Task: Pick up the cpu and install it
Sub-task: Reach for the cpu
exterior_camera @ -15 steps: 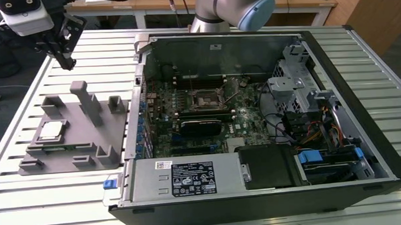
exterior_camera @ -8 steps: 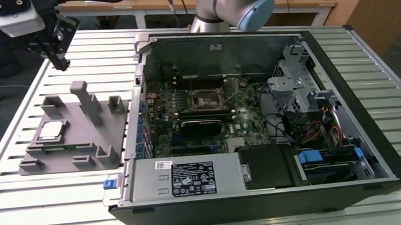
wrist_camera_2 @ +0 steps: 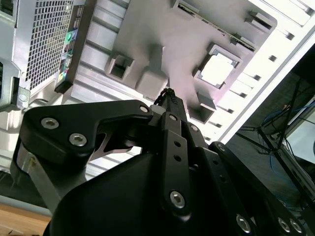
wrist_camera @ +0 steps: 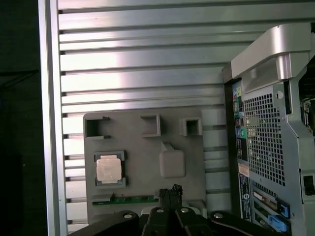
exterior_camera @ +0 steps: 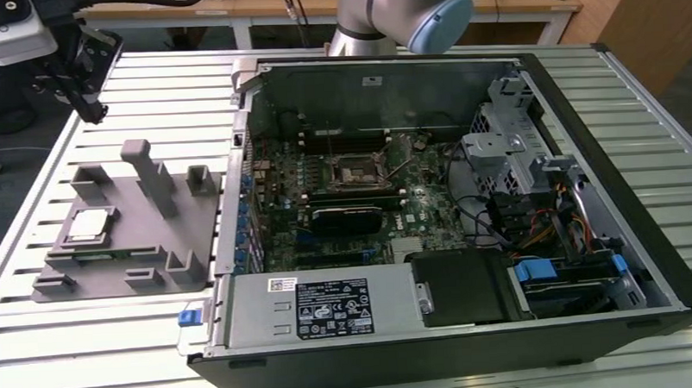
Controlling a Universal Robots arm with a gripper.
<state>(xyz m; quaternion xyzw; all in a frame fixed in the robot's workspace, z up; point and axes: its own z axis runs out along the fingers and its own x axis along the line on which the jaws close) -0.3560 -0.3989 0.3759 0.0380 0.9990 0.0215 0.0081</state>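
Claw: the fingers are being seen pressed together in both wrist views, with nothing pinched between them. In the exterior view the claw is being carried high over the slatted metal counter, toward the exterior view's left, beyond the far end of the grey fixture tray.

Cpu: it is being held flat in a square recess of the fixture tray, silvery top up. It is being shown well apart from the claw and untouched. In the first wrist view the claw's tips are being seen over the tray's edge, with a raised grey block lying between them and the tray's row of open pockets, and the cpu off to one side of that block.

Fixture tray: besides the cpu, a thin green circuit-board strip is being held in a slot along the edge just beside the cpu's recess. One tall upright grey post is being seen on the tray in the exterior view.

Computer case: it is being laid on its side, open, just beside the tray on the exterior view's right. Inside, a motherboard is being carried, with a black square socket frame near its middle and a power supply box at the near corner.
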